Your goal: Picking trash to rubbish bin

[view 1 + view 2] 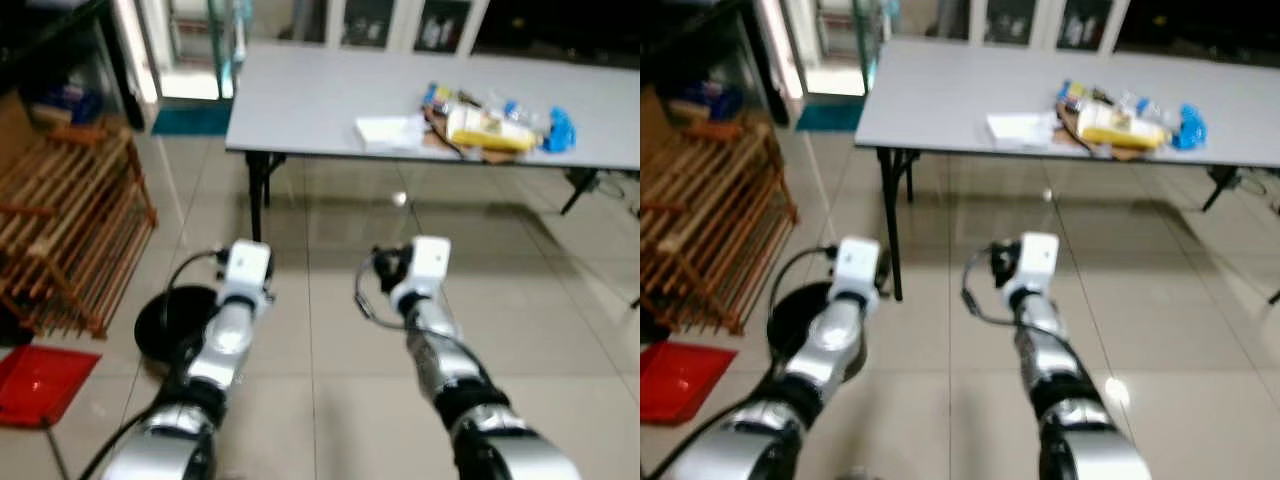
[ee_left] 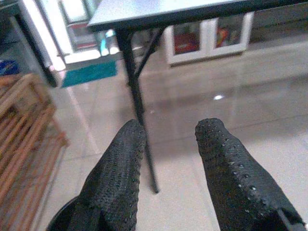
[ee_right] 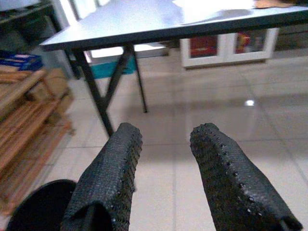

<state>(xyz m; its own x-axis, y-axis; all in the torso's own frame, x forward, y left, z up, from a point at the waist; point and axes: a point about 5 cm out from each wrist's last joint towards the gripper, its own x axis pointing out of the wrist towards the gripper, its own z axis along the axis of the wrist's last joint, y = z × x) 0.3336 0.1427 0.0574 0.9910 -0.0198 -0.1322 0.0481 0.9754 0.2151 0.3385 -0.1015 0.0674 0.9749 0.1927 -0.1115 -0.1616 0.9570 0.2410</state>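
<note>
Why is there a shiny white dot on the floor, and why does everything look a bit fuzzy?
In the left eye view, the white dot under the grey table looks like a lamp reflecting off the glossy floor tiles; it shows in both wrist views too. The trash pile is soft and blurred there. In the left wrist view, the doorway is washed out with glare.

Trash pile [image 1: 492, 124] lies on the grey table [image 1: 300, 100]; black bin [image 1: 172, 318] stands on the floor.
</note>
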